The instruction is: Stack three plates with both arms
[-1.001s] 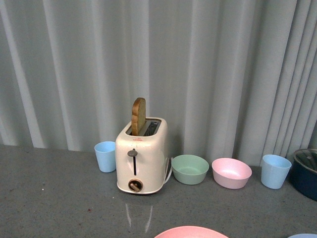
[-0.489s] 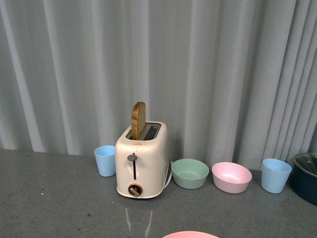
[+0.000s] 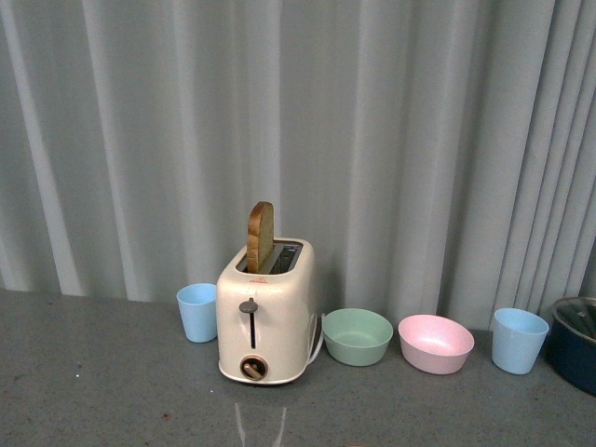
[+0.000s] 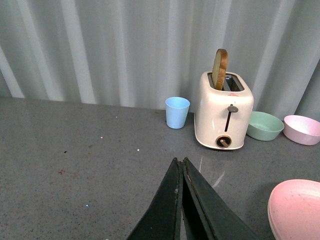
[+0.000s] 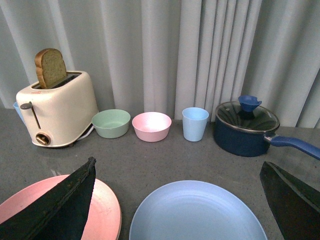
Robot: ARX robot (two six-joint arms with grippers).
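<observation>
Nearest, the right pincer [image 5: 177, 164] stands wide, its two dark fingers [image 5: 60, 210] far apart and holding nothing. The light blue plate [image 5: 197, 212] lies flat on the grey worktop [image 5: 165, 160] in the gap between them, below the tips and touched by neither. It is round, so it has no long axis, and its hollow faces up. The pink plate [image 5: 105, 210] lies just beside it on the toaster's side, also flat and hollow up, partly hidden behind one finger.

The left pincer [image 4: 181, 161] is closed to a narrow point with nothing in it. It hangs over bare worktop, with the pink plate [image 4: 297, 207] apart from it to the right. A paler edge shows under that plate's rim, but I cannot tell whether it is the cream plate.

Farther back a cream toaster [image 3: 265, 317] stands with a slice of bread [image 3: 260, 237] upright in one slot. A light blue cup [image 3: 196, 312] stands just left of it. To its right come a green bowl [image 3: 357, 335], a pink bowl [image 3: 435, 343], a second blue cup [image 3: 520, 340] and a dark blue lidded pot [image 5: 245, 130]. A pale pleated curtain [image 3: 391, 140] hangs behind them all.
</observation>
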